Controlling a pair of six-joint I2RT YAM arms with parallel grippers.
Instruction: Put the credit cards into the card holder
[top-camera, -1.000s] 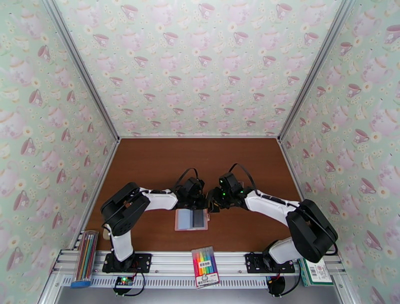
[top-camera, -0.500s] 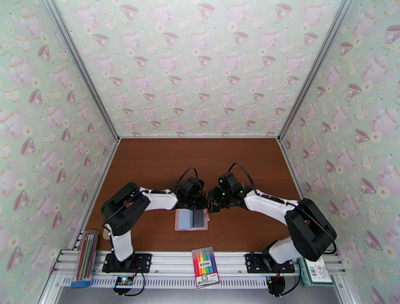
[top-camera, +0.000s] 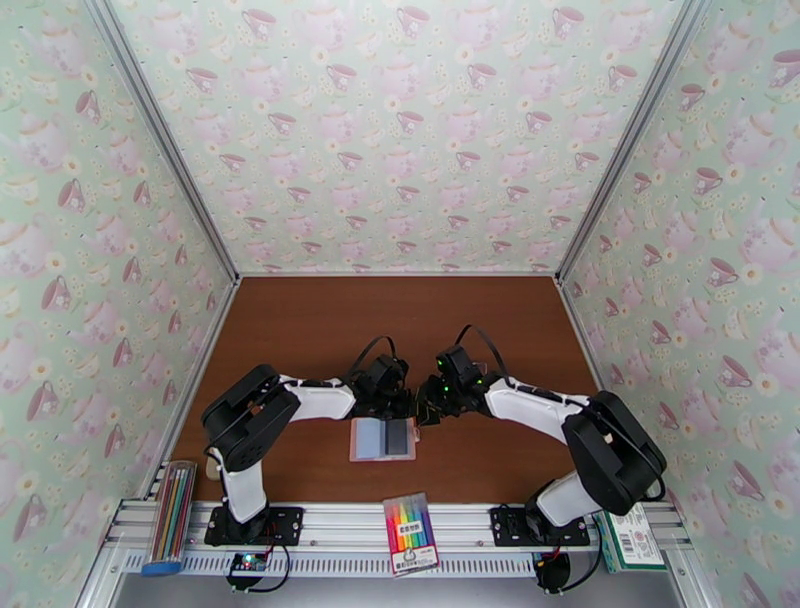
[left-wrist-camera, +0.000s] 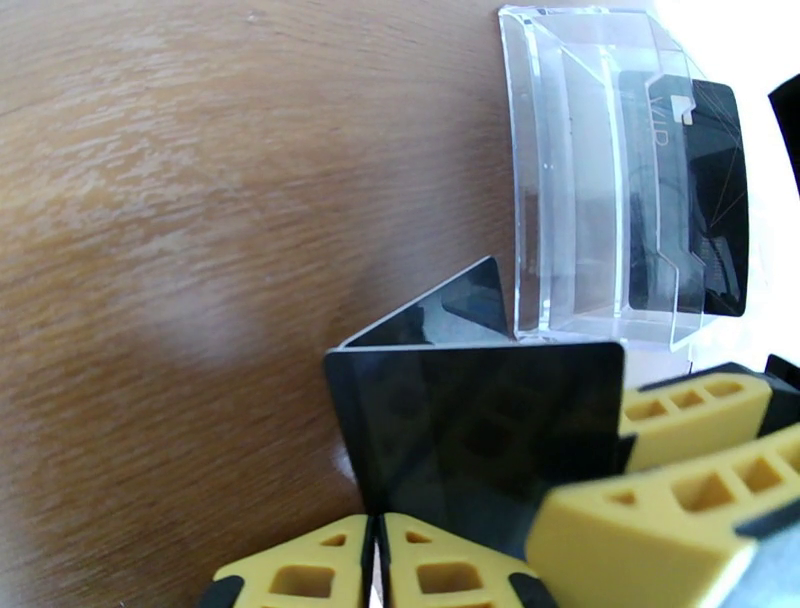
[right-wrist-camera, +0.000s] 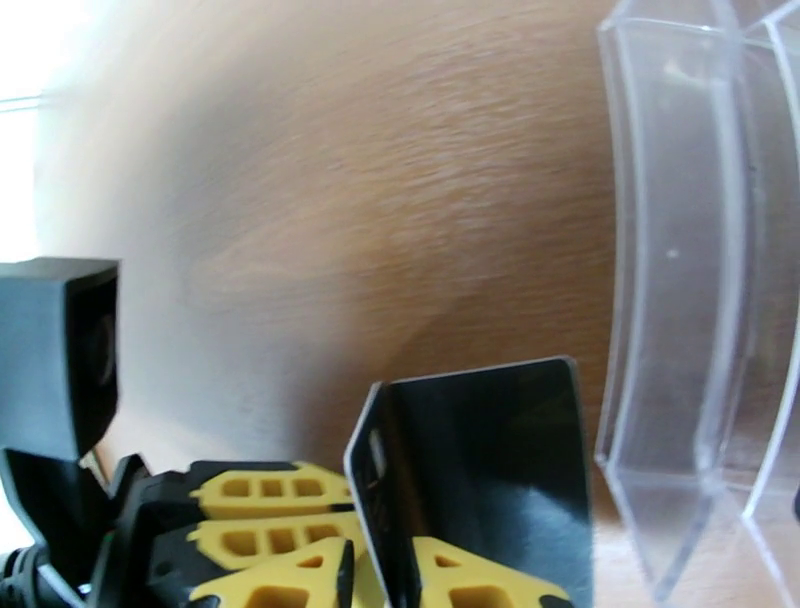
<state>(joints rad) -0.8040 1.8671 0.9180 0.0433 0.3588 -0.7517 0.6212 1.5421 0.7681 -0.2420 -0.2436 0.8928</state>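
Left gripper (left-wrist-camera: 375, 550) and right gripper (right-wrist-camera: 385, 575) both closed narrow on one black card (left-wrist-camera: 480, 420), upright over brown table (left-wrist-camera: 150, 200), next to clear box (left-wrist-camera: 565, 200).

Yellow left claw (left-wrist-camera: 376, 562) pinching dark card (left-wrist-camera: 470, 430), clear box (left-wrist-camera: 560, 200) behind, black card (left-wrist-camera: 715, 200) inside

Top external: high, behind arm bases (top-camera: 245, 522), looking down. Both wrist views: close over table (left-wrist-camera: 150, 200), probably sharing clear box (left-wrist-camera: 580, 200).
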